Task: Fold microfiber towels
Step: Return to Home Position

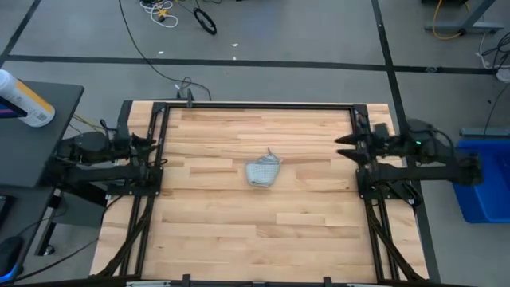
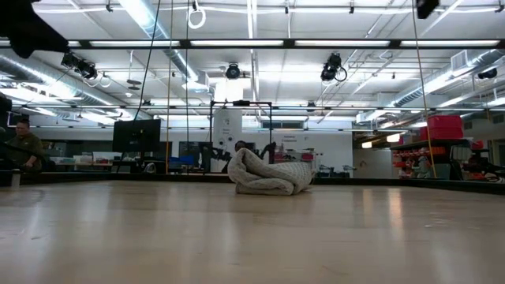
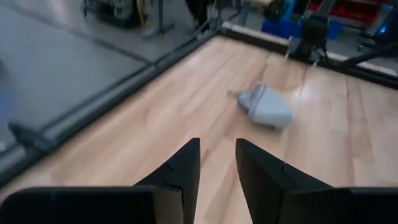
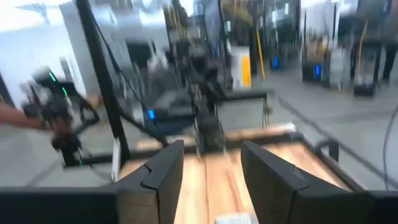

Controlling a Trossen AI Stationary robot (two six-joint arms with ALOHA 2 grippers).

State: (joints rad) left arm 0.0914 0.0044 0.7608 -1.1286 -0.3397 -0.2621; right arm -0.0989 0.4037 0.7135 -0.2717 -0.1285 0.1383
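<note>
Microfiber towel [image 1: 264,169] lying bunched mid table [image 1: 239,231], between both claws, well apart, slightly nearer right. Left gripper [image 3: 217,144] waiting at left edge, fingers narrowly parted, holding nothing. Right gripper [image 4: 212,146] moving at right edge, parted wider, holding nothing.

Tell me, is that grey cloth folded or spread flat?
Folded up, but loosely: the cloth sits as a rumpled bundle, layers curling over each other, not lying flat.

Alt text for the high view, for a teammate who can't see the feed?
A pale grey-blue microfiber towel lies bunched in a small lump near the middle of the wooden table. The left gripper sits at the table's left edge and the right gripper at its right edge, both open and apart from the towel.
</note>
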